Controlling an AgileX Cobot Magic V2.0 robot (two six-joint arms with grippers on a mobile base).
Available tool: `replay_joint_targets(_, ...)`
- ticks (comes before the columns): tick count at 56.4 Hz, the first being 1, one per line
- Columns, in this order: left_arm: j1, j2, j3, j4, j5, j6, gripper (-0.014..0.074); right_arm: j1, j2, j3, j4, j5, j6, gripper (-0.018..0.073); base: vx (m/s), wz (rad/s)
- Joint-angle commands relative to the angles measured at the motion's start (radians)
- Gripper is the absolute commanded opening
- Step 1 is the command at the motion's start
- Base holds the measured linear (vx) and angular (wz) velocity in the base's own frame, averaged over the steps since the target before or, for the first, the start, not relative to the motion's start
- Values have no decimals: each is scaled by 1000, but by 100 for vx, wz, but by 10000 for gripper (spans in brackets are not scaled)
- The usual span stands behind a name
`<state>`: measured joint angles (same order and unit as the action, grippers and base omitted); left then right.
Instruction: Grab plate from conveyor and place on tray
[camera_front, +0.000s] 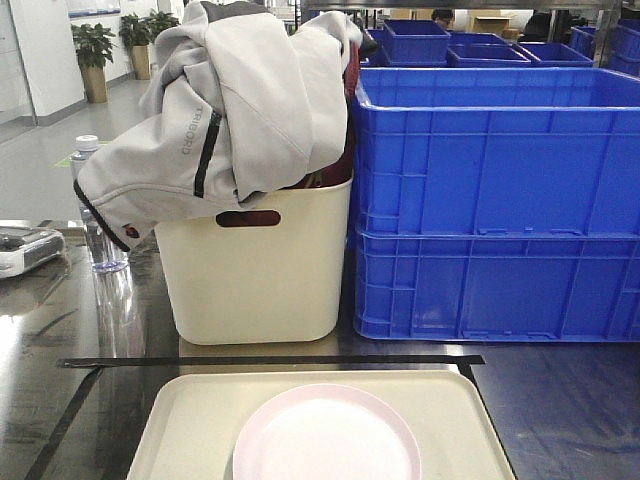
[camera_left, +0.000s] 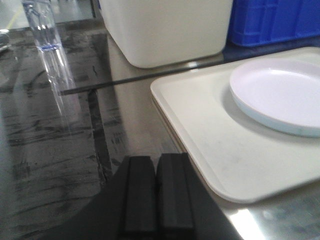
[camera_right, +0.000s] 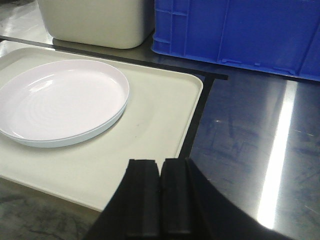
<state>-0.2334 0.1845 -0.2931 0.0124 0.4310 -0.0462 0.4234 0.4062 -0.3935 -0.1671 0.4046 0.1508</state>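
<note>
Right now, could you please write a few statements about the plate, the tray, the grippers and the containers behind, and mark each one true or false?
1. The pink plate lies on the cream tray. True.
2. The right gripper is clamped on the plate. False: it is shut on nothing, beside the tray.
3. A grey jacket lies over the cream tub. True.
4. The blue crates stand left of the tub. False: they stand to its right.
5. The left gripper is shut. True.

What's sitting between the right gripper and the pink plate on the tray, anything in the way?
Nothing visible. The right gripper, shut, sits over the tray near edge, and only bare tray surface lies between it and the plate, which already rests on the tray.
</note>
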Motion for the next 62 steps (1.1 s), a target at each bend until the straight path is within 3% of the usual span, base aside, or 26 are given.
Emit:
replay_joint_targets(1,54,-52,65,-28,-195,1,3,-3,5,-26,-10,-73,-6,-12,0,0)
replay_joint_targets(13,177,-218,348,-28,-392,-1,3,-3,5,-26,-11,-73,-6,-12,0,0)
replay_joint_targets(16,194,-208,344,-12,-352,1,3,-3,5,-26,-11,-72,-6,-12,0,0)
replay_joint_targets(62,196,-210,344,-12,-350,11,3,-3,8,-26,-12,-69,-6,-12,0,0)
